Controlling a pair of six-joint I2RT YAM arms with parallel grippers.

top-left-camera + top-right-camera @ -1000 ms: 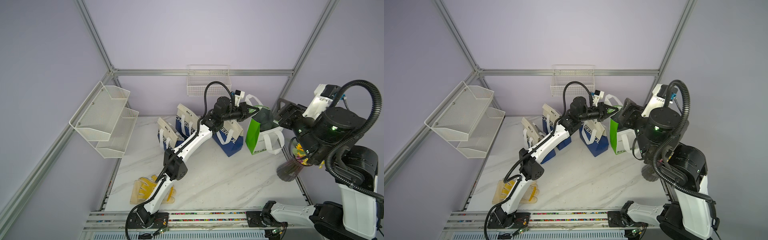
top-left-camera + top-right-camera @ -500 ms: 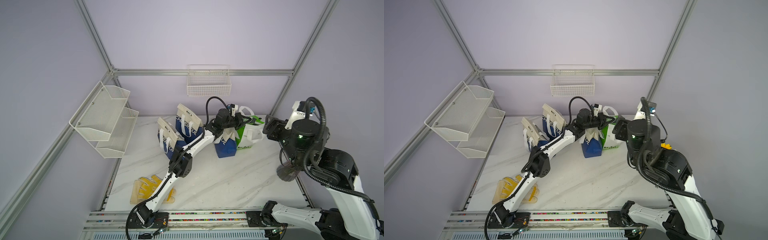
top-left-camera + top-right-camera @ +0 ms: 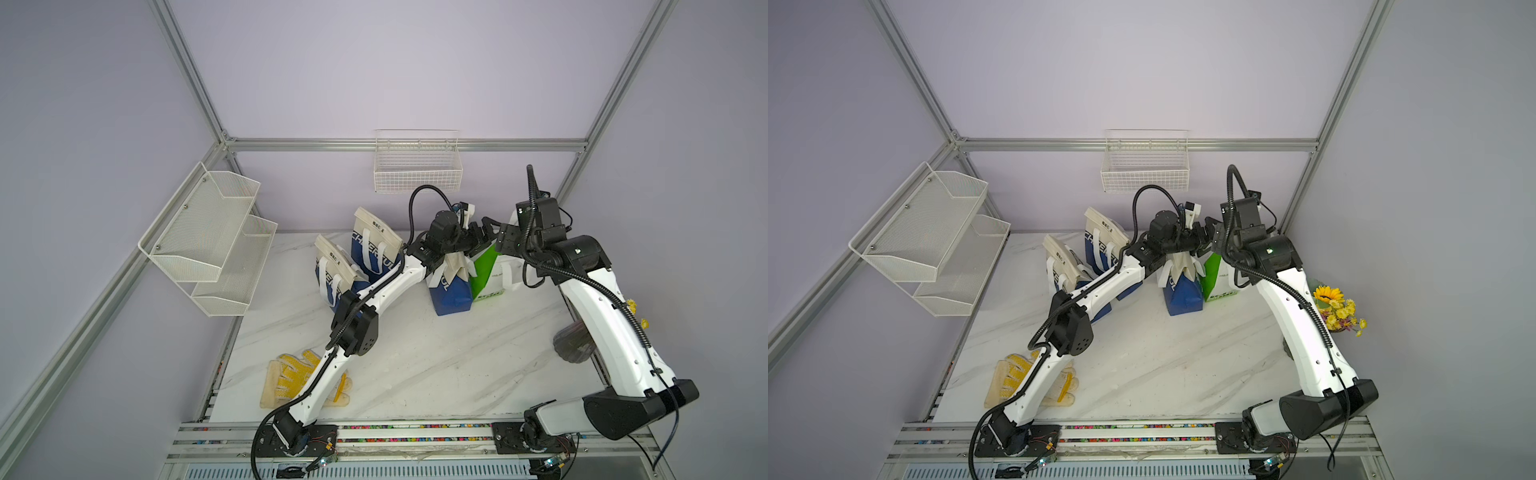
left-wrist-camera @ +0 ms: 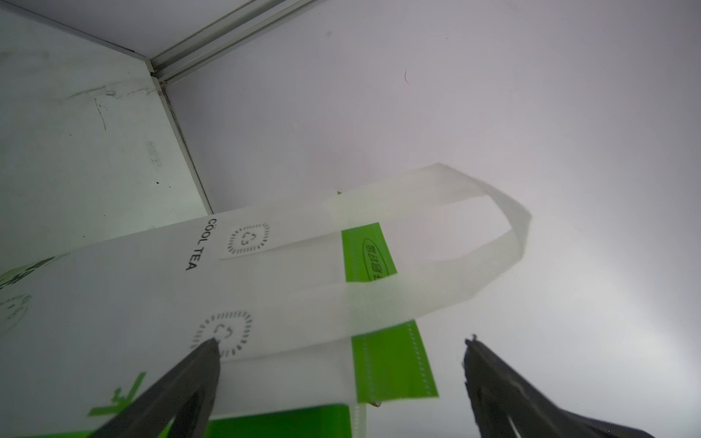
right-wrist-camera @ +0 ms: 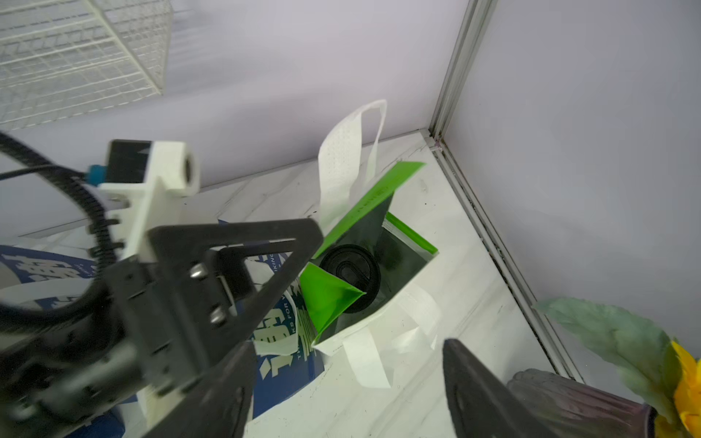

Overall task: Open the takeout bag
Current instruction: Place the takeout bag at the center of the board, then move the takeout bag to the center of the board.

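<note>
The takeout bag point(image 3: 489, 276) is green and white and stands at the back right of the table, as both top views show point(image 3: 1220, 279). In the right wrist view its mouth point(image 5: 394, 242) gapes, green flaps fold inward, and a black cup lid point(image 5: 347, 269) lies inside. My left gripper point(image 4: 341, 343) is open beside the bag's white "COOL TEA" side point(image 4: 159, 288), with a white handle loop point(image 4: 489, 235) just beyond its fingertips. My right gripper point(image 5: 347, 345) hangs open above the bag's near edge and grips nothing. Both grippers meet over the bag's top point(image 3: 478, 240).
A blue and cream bag point(image 3: 451, 286) stands against the takeout bag's left side, and two more point(image 3: 365, 249) stand further left. Yellow gloves point(image 3: 299, 378) lie at the front left. A vase of flowers point(image 3: 1337, 311) stands at the right edge. A wire basket point(image 3: 417, 166) and a mesh shelf point(image 3: 208, 245) hang on the walls.
The takeout bag was held up a second ago and has come down onto the table. My left gripper has opened and let it go. My right arm has dropped from high up.
</note>
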